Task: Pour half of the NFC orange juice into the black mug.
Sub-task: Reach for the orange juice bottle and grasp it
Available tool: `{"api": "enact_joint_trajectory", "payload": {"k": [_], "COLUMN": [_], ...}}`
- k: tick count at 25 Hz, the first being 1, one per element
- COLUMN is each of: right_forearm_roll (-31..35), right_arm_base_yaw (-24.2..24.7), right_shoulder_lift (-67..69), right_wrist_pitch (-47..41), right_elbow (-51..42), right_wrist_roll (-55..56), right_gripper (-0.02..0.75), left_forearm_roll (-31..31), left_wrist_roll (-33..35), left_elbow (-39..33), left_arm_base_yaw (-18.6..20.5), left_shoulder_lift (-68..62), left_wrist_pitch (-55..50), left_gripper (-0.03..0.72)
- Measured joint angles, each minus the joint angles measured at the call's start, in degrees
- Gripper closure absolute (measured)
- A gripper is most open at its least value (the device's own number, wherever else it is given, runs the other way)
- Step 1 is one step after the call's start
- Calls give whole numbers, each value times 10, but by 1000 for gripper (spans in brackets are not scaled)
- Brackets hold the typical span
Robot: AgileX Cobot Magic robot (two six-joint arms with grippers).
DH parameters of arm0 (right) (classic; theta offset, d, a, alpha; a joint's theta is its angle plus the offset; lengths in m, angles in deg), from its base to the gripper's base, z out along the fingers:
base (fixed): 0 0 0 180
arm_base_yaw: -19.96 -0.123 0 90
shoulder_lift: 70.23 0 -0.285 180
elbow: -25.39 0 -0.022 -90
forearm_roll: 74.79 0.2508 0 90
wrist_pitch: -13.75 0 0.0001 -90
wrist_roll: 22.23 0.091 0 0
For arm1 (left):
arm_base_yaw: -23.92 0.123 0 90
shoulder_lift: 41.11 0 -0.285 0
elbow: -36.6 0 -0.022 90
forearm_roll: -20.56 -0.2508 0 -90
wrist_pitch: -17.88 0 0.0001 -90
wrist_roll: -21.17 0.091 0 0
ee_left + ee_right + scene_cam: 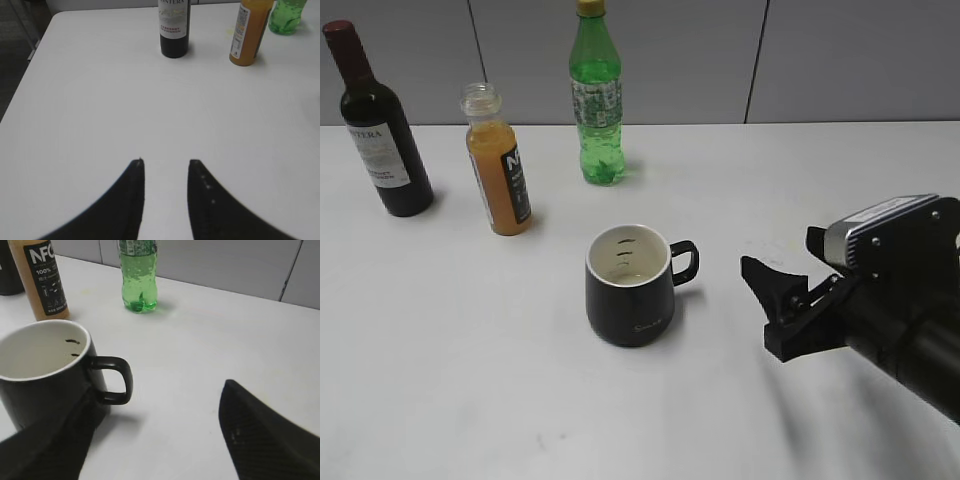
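Juice bottle: the small clear plastic NFC orange juice bottle (498, 166) with a black label stands upright in the upper left of the exterior view, cap off, its wide neck bare; it is well filled with orange liquid.
Mug: the squat matte black mug (628, 286) with a cream-white inside sits near the centre of the frame, loop handle pointing right, pale script near its base. It stands apart from the juice bottle, lower and to the right of it.
Other bottles: a dark wine bottle (378, 125) with a white label stands at far left; a tall green plastic soda bottle (596, 96) with a yellow cap stands at top centre.
Table: a plain white tabletop (470, 380) carries everything.
Right claw: the black right gripper (155, 440) sits low at the right of the exterior view, fingers spread wide, holding nothing, just beside the mug's handle.
Left claw: the left gripper (166, 167) shows only in its wrist view, at the bottom edge, fingers parted over bare table, well short of the bottles.
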Motion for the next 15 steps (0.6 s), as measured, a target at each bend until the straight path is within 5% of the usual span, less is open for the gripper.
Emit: {"api": "enact_joint_trajectory", "payload": {"k": [10,15], "right_forearm_roll": [58,-31], "right_arm_base_yaw": [0,0], "right_shoulder_lift": [-167,-198], "right_wrist_pitch": [-611,-808], "right_elbow": [151,195], "right_wrist_roll": [-158,-82], "right_gripper": [150,150], "left_forearm_roll": [0,0], "left_wrist_roll": [0,0], "left_elbow": [0,0], "left_arm_base_yaw": [0,0], "left_shoulder_lift": [0,0], "left_wrist_pitch": [0,0], "left_gripper": [451,451]}}
